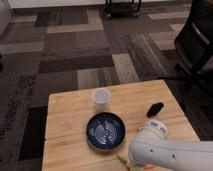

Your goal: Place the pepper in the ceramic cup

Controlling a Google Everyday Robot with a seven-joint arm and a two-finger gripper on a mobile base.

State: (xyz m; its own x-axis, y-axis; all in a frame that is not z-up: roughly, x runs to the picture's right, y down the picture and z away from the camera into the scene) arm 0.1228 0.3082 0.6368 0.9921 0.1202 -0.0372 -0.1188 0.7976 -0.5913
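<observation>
One wooden table (65, 112) bearing one white ceramic cup (101, 97), one dark blue bowl (105, 131) with white rings and one small black object (155, 109); one pepper (122, 161), partly visible at the bottom edge; one gripper, hidden beneath the single white arm (165, 150); one office chair (197, 40)
</observation>
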